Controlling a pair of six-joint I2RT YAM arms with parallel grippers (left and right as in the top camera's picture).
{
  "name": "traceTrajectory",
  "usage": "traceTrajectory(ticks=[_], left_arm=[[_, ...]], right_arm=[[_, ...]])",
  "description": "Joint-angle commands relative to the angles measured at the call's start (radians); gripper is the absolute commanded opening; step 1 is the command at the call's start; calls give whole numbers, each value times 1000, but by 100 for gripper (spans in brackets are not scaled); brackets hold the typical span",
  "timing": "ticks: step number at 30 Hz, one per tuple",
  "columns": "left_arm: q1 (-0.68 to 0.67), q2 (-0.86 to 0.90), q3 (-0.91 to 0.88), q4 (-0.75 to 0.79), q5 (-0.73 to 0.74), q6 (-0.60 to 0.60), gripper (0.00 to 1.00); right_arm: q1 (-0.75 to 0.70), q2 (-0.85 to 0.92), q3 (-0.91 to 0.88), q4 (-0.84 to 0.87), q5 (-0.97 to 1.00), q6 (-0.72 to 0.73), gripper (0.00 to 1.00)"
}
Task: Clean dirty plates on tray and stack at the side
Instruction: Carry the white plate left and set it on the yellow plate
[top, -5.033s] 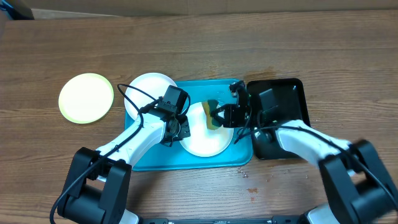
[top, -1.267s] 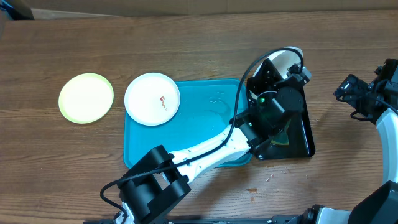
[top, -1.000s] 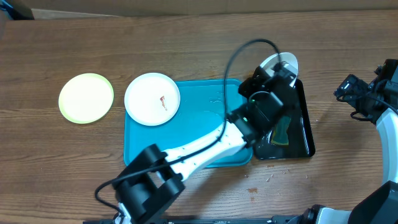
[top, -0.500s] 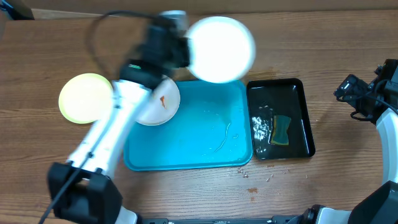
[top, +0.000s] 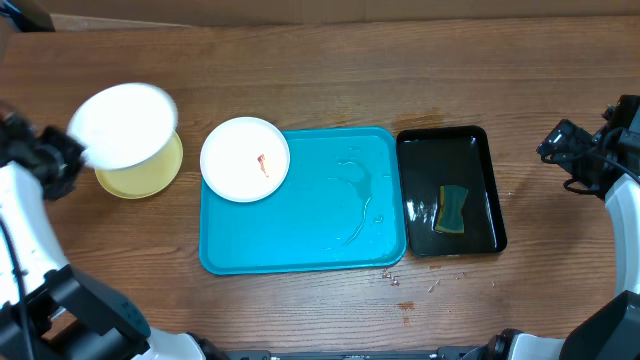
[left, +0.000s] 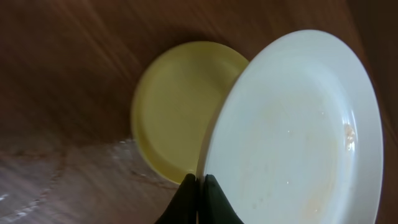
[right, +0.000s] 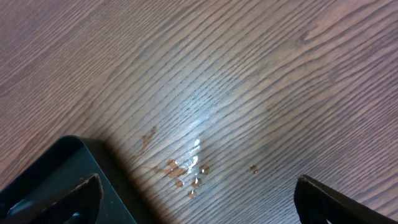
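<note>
My left gripper (left: 200, 184) is shut on the rim of a white plate (left: 292, 137), which it holds tilted in the air. Below it a yellow plate (left: 177, 106) lies on the wood. In the overhead view the held plate (top: 124, 125) hangs over the top of the yellow plate (top: 140, 175) at the far left, with the left gripper (top: 78, 158) at its rim. Another white plate (top: 245, 158) with a small red smear sits on the top-left corner of the turquoise tray (top: 300, 230). My right gripper (top: 556, 150) stands open and empty at the far right.
A black tray (top: 478, 160) with a green-yellow sponge (top: 452, 208) sits right of the turquoise tray. Water streaks lie on the turquoise tray. The right wrist view shows the open gripper (right: 198, 182) over bare wood, water drops (right: 186, 171) and the black tray's corner (right: 56, 168).
The left arm has swung the white plate from above the black tray across the table to the far left, over the yellow plate. The right arm has let go of the sponge and moved to the far right.
</note>
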Motion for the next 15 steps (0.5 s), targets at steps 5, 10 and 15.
traceTrajectory(ticks=[5, 10, 15], left_arm=[[43, 37, -107, 101, -110, 37, 5], [19, 74, -196, 227, -110, 36, 6], [6, 144, -213, 286, -104, 36, 6]], right_arm=[[-2, -13, 11, 6, 6, 6, 100], [-2, -13, 11, 6, 6, 6, 100], [-2, -13, 11, 6, 6, 6, 100]])
